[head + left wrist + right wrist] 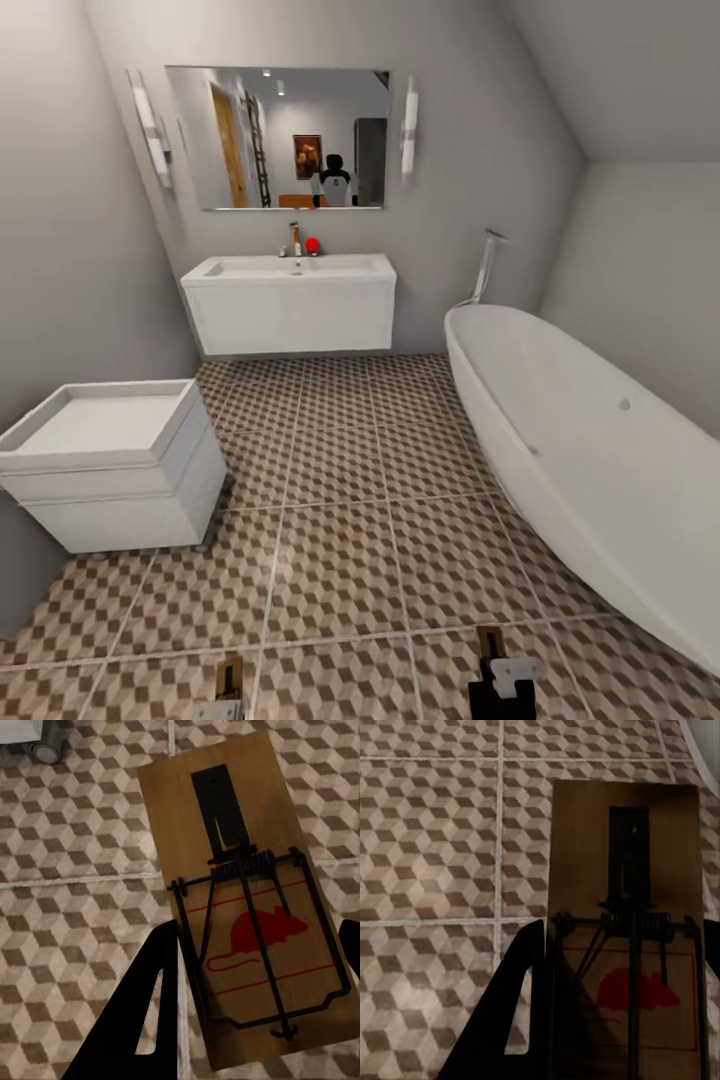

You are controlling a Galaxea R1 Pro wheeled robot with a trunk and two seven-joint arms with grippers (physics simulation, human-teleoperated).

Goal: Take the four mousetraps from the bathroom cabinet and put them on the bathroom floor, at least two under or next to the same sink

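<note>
My left gripper [259, 967] is shut on a mousetrap [247, 907], a wooden slab with a wire spring and a red mouse print, held above the cube-patterned bathroom floor [75, 870]. My right gripper [622, 1005] is shut on a second mousetrap [626, 907] over the same tiles. In the head view both traps, the left one [229, 675] and the right one [489, 642], stick out from the left gripper [228, 700] and the right gripper [500, 685] at the bottom edge. The bathroom sink [290, 268] with its chrome tap [295, 238] hangs on the far wall.
A white oval bathtub [580, 450] runs along the right side. A low white boxy unit [110, 470] stands against the left wall. A mirror [280, 135] hangs above the sink and a small red object [312, 245] sits by the tap. Open tiled floor [340, 500] lies between them.
</note>
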